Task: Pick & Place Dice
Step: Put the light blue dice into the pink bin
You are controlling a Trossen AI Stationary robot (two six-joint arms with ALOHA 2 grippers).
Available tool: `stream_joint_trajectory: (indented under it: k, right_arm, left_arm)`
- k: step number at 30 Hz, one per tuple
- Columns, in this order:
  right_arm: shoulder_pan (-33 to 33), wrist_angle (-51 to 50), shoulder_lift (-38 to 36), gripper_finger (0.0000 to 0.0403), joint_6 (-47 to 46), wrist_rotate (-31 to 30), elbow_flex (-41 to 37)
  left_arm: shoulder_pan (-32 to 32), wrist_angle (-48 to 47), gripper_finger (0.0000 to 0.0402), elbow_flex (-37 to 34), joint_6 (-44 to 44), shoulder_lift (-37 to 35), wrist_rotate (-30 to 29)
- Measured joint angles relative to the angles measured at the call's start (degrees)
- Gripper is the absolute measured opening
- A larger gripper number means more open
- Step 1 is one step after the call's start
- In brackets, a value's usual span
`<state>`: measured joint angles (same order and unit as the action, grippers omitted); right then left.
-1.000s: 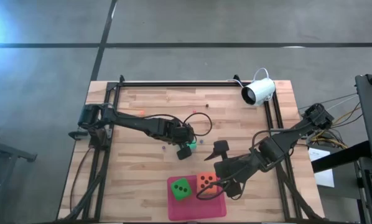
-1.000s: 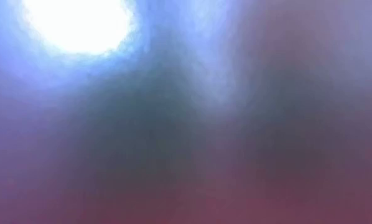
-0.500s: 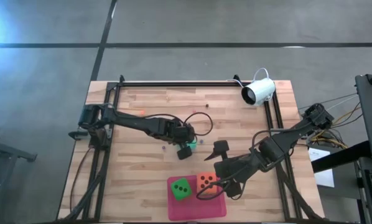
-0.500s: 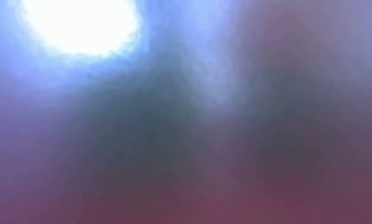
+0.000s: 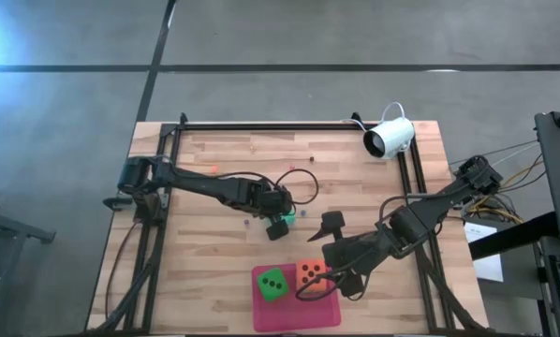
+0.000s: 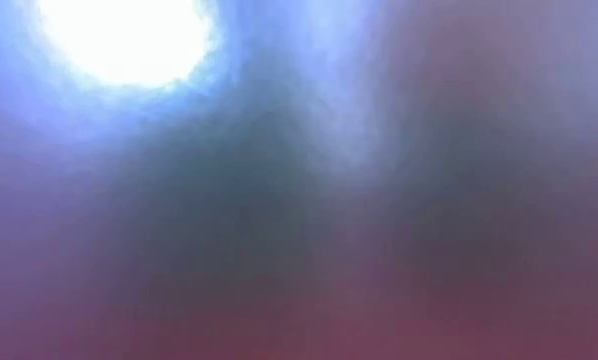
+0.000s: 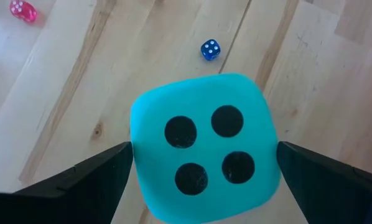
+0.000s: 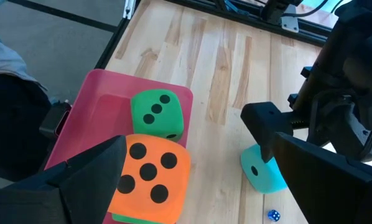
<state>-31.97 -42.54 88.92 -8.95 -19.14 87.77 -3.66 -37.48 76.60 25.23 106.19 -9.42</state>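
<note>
Dice: four foam cubes with black pips are in view, or three for sure; the fourth is mostly hidden.
Teal die (image 7: 204, 146): it sits on the wooden surface (image 5: 214, 173) near its middle, with four pips on the upper face. It lies between the two fingers of the left claw (image 5: 281, 223).
Left claw: its fingers are spread wide on both sides of the teal die. In the left wrist view no gap shows on either side, but it is not pinching the die.
Orange-red die (image 5: 309, 273): it rests on the pink mat (image 5: 299, 316), at the mat's 1 o'clock corner. The right wrist view shows five pips on one face, and a green edge under it, so it seems to lie on another green cube.
Green die (image 5: 272, 284): it is on the pink mat, just beside the orange-red die at its 9 o'clock side, three pips up.
Pink mat: it lies at the 6 o'clock edge of the surface.
Right claw (image 5: 329, 277): it is at the 3 o'clock side of the orange-red die, fingers spread, holding nothing.
Small dice: a tiny blue one (image 7: 210, 50) and a tiny pink one (image 7: 22, 10) lie on the wood beyond the teal die.
White camera (image 5: 390, 138): it stands at the 1 o'clock corner of the surface.
Low view: only a blur, nothing can be told from it.
</note>
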Motion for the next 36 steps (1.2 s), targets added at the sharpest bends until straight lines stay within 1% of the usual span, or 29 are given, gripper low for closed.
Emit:
stream_joint_trajectory:
  k: [11, 16, 25, 32, 36]
  right_arm:
    - [0.0, 0.0, 0.0, 0.0400, 0.0, 0.0, 0.0]
    - [0.0, 0.0, 0.0, 0.0400, 0.0, 0.0, 0.0]
    - [0.0, 0.0, 0.0, 0.0400, 0.0, 0.0, 0.0]
    - [0.0, 0.0, 0.0, 0.0400, 0.0, 0.0, 0.0]
    - [0.0, 0.0, 0.0, 0.0400, 0.0, 0.0, 0.0]
  left_arm:
    - [0.0, 0.0, 0.0400, 0.0, 1.2, 0.2, 0.0]
    - [0.0, 0.6, 0.0400, 0.1, 3.3, 1.9, 0.2]
    - [0.0, 1.3, 0.0400, 0.0, 3.4, 2.7, 0.6]
    - [0.0, 0.7, 0.0400, 0.0, 3.1, 2.8, -0.7]
    - [-0.1, 0.6, 0.0400, 0.0, 2.4, 2.8, -2.4]
